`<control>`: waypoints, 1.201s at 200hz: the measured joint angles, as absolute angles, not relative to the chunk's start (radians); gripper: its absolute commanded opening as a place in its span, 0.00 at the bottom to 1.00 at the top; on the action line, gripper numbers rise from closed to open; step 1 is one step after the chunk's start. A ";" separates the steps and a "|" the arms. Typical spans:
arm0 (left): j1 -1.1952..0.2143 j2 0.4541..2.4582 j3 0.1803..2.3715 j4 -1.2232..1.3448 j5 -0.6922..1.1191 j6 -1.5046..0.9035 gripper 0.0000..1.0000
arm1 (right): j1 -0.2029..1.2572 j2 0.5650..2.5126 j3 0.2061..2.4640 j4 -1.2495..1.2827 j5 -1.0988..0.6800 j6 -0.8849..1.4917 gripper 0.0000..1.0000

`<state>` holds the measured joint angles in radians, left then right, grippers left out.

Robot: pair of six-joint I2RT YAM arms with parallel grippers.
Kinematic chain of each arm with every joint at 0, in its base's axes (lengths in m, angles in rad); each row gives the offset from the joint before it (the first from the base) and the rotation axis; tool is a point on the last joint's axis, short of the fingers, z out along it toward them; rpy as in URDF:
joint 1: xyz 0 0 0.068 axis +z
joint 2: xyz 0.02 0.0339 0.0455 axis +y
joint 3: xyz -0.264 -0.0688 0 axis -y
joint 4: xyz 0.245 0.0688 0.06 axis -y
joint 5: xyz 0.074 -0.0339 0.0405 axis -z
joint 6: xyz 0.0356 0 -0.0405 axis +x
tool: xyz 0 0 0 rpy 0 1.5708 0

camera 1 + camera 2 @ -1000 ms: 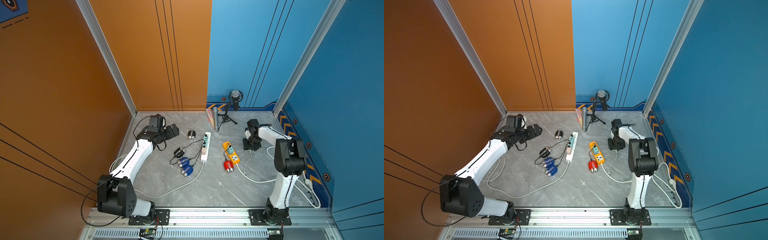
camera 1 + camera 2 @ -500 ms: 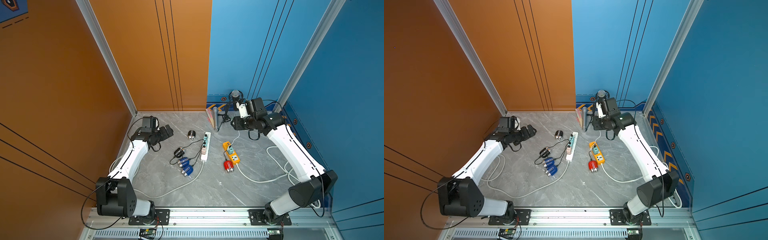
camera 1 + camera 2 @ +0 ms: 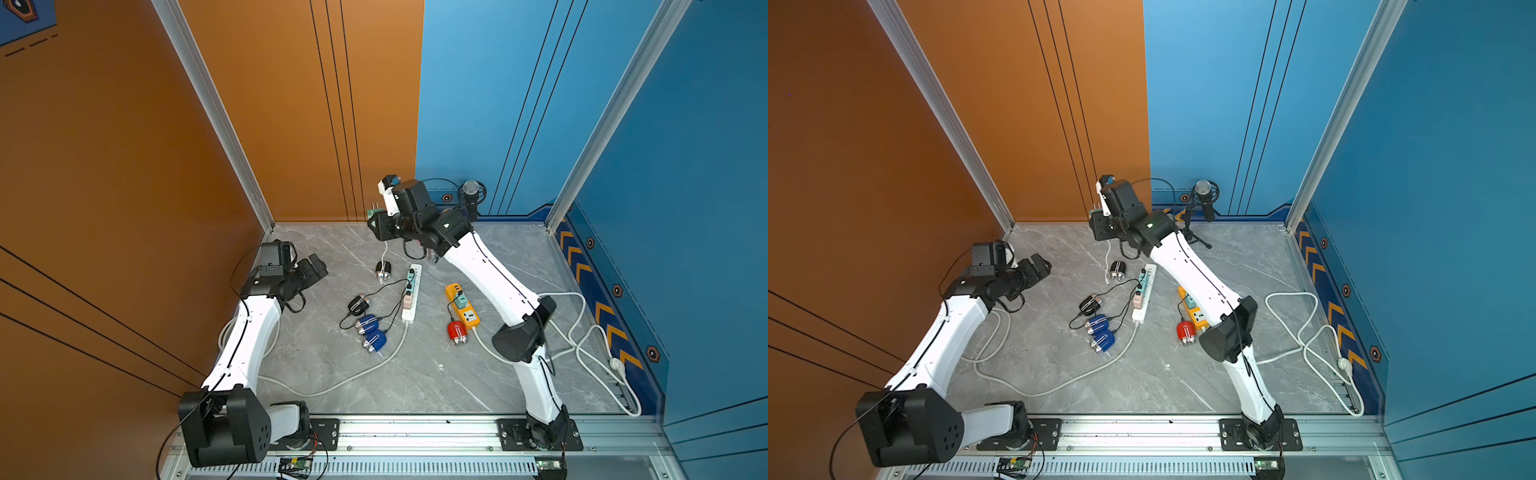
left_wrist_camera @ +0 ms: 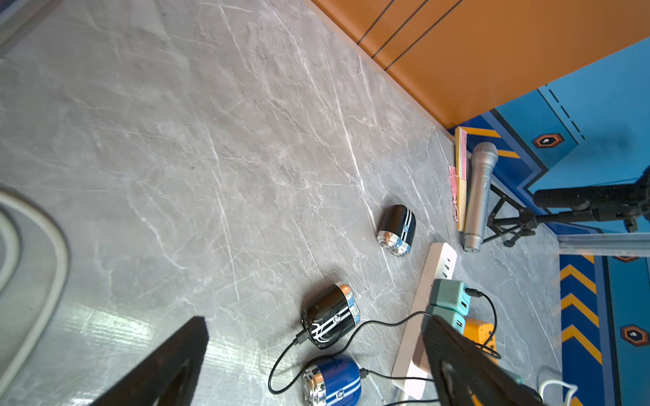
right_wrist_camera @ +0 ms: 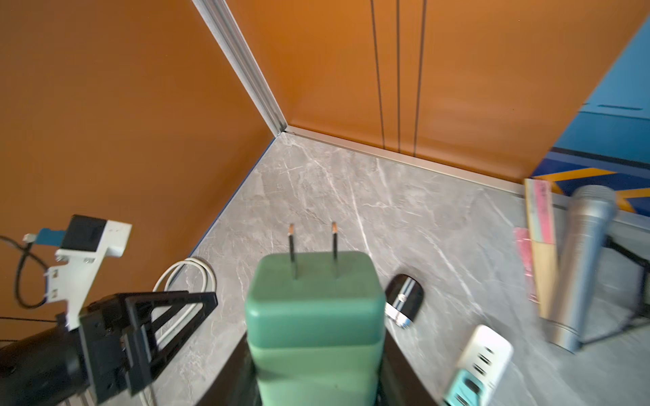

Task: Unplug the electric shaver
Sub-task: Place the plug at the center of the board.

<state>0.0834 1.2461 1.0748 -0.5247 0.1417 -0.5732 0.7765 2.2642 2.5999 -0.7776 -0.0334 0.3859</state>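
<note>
My right gripper [image 3: 376, 221] hangs above the far middle of the floor, shut on a green two-pin plug [image 5: 313, 309] with its pins free in the air. In both top views a thin white cable [image 3: 385, 249] hangs from the plug, its end loose, near a black electric shaver [image 3: 383, 271] [image 3: 1118, 270] lying on the floor below. That shaver also shows in the wrist views [image 4: 396, 230] [image 5: 403, 305]. The white power strip [image 3: 412, 293] lies just right of it, with teal adapters plugged in. My left gripper [image 3: 314, 270] [image 4: 314, 325] stands open near the left wall, holding nothing.
A black shaver [image 3: 359, 304], two blue shavers [image 3: 371, 332] and a red one [image 3: 457, 332] lie around the two strips, wired up. An orange power strip [image 3: 462, 305] lies to the right. A microphone on a stand [image 3: 471, 195] and a silver microphone [image 4: 480, 197] are at the back wall.
My right arm has swung from the right side across the back to the far middle, above the black shaver. My left gripper has drawn back toward the left wall.
</note>
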 measured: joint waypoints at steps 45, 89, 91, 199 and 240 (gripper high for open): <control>0.109 1.159 1.069 -0.598 0.054 -0.611 0.98 | 0.822 2.539 2.644 -0.646 -0.047 0.493 0.29; 0.109 1.114 1.066 -0.651 0.029 -0.611 0.98 | 0.876 2.682 2.643 -0.508 -0.003 0.523 0.29; 0.109 1.113 1.066 -0.652 0.029 -0.611 0.98 | 0.878 2.685 2.643 -0.502 -0.001 0.524 0.29; 0.104 1.094 1.009 -0.687 0.030 -0.611 0.98 | 0.918 2.832 2.681 -0.383 0.136 0.522 0.35; 0.104 1.092 0.997 -0.691 0.030 -0.611 0.98 | 0.920 2.872 2.683 -0.385 0.167 0.522 0.43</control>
<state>0.1036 1.0920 0.9974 -0.6907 0.0299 -0.6109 0.9203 2.8716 2.6831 -0.3855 0.1669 0.5217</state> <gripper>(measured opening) 0.985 0.429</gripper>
